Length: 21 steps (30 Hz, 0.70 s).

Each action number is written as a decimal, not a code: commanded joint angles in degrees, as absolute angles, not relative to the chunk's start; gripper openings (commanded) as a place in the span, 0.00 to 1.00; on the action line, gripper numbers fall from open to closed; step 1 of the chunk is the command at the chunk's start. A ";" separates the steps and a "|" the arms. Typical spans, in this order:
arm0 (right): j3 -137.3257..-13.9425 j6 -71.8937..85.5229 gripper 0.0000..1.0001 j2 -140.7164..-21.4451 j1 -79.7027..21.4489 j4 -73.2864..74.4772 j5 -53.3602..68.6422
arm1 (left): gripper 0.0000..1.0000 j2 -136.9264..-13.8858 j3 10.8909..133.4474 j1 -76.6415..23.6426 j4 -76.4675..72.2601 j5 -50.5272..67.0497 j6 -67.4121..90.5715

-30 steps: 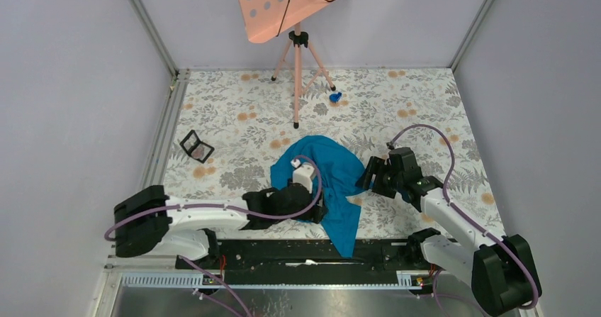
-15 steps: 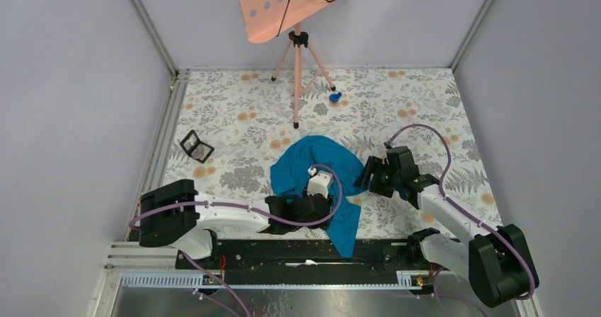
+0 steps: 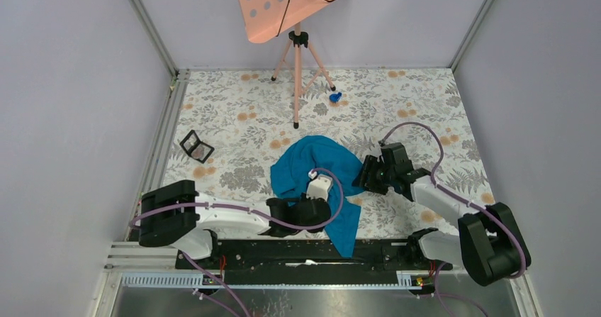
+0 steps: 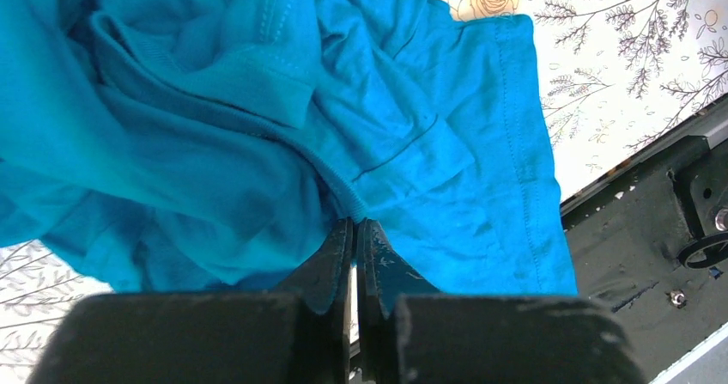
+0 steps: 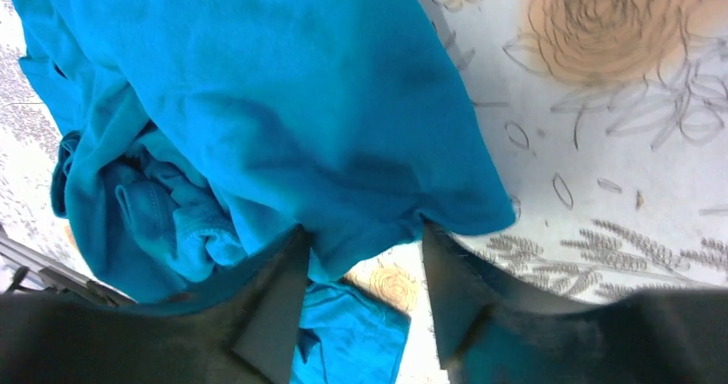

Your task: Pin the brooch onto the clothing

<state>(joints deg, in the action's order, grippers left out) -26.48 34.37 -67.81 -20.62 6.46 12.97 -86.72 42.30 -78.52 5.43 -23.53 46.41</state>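
Left arm has swung in toward the T-shirt [image 3: 322, 158] and its left gripper [image 4: 354, 245] has snapped shut, tips pinching a fold of the cloth. From above, the wrist hides those tips. Right gripper [image 5: 362, 238] has edged closer, its jaws wide and straddling the shirt's right edge, with cloth between the fingers [image 5: 279, 302]. Whether they touch it I cannot tell. The shirt lies bunched on the floral table [image 3: 234, 111], its lower tail over the black rail [image 3: 269, 252]. The brooch can't be made out for certain in any view.
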 commanded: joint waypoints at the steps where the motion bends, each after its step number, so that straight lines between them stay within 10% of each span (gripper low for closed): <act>1: -30.56 33.42 0.46 -71.85 -21.09 1.79 13.92 | 0.00 -80.93 43.56 -78.84 8.46 -27.04 45.15; 7: -35.25 32.17 0.00 -70.66 -21.14 4.18 13.16 | 0.00 -70.01 44.14 -78.26 18.34 -34.46 43.19; 21: -62.25 21.21 0.00 -46.43 -21.09 31.99 -1.26 | 0.00 -47.35 60.09 -62.45 34.34 -33.58 19.60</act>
